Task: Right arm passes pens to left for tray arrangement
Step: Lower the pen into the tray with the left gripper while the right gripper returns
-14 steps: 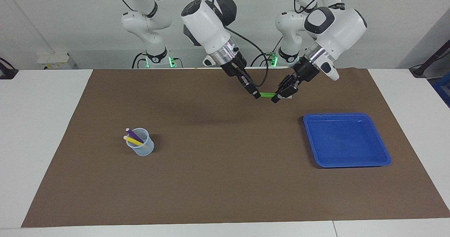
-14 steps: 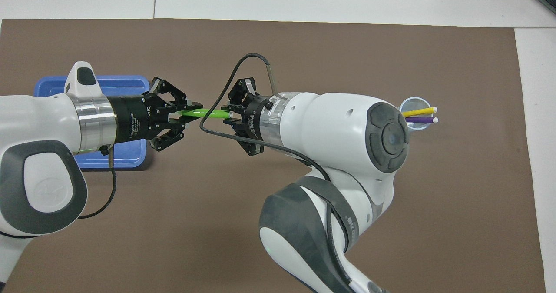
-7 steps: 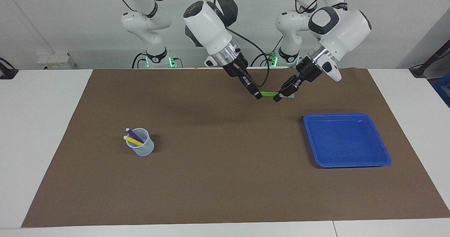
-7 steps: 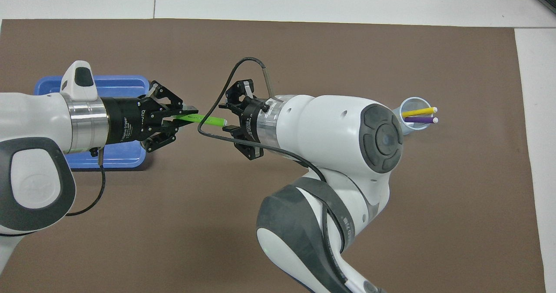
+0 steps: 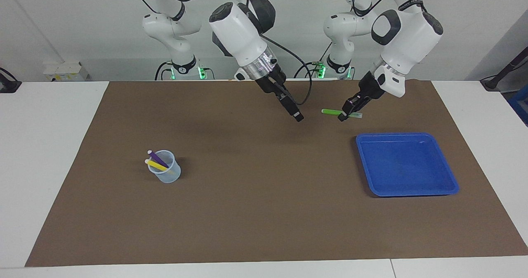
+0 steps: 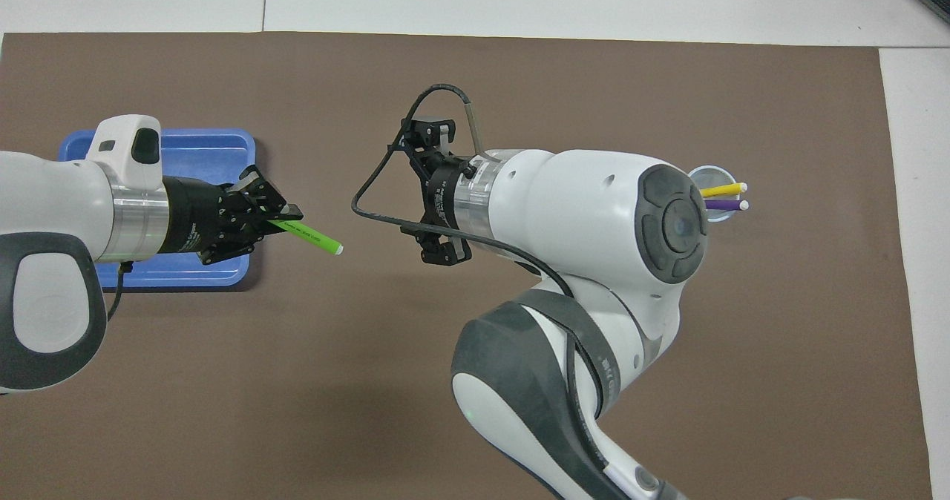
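The left gripper [image 5: 343, 116] pinched the green pen [image 5: 332, 111] in the air, near the tray's [image 5: 449, 178] robot-side rim; the right gripper [image 5: 298, 116] hung empty over the mat, its fingers parted. The handover looked done; next call, carry the pen over the tray and lower it.

From overhead, the pen [image 6: 312, 234] lay roughly level, pale end toward the right gripper [image 6: 419, 188].

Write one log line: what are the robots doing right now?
left gripper: holds green pen in air | right gripper: open, empty | yellow pen, purple pen: in cup | tray: no pens
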`<state>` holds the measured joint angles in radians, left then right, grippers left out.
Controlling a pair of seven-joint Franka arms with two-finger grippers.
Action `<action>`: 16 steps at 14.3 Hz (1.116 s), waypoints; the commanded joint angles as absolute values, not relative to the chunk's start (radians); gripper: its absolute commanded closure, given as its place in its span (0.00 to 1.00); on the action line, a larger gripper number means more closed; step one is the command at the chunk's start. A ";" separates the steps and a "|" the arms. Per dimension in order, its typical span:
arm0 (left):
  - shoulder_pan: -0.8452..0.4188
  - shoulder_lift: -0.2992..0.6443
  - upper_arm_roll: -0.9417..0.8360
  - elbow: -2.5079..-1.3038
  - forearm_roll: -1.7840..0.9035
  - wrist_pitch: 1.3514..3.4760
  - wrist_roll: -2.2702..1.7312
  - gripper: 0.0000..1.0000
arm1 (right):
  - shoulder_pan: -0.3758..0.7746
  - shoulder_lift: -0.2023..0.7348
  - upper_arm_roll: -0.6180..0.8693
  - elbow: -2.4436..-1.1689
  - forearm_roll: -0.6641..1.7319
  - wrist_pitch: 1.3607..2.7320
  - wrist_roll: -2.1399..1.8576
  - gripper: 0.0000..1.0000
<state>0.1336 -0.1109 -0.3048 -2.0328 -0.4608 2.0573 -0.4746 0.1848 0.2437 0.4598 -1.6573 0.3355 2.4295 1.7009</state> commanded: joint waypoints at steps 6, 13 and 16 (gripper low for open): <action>0.222 0.103 -0.307 -1.823 -0.218 1.885 -0.338 1.00 | 0.003 0.242 0.466 -1.644 0.337 2.226 1.332 0.00; 0.249 0.359 -0.310 -1.550 -0.060 1.746 -0.295 1.00 | -0.210 0.226 0.462 -1.654 0.221 2.010 0.841 0.00; 0.248 0.476 -0.314 -1.456 -0.040 1.712 -0.279 1.00 | -0.293 0.216 0.462 -1.666 0.152 1.961 0.648 0.00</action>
<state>0.2445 0.3612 -0.3004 -1.5768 -0.0698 1.7688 -0.2986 -0.2436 0.2379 0.4491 -1.6496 0.1927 1.9933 0.7588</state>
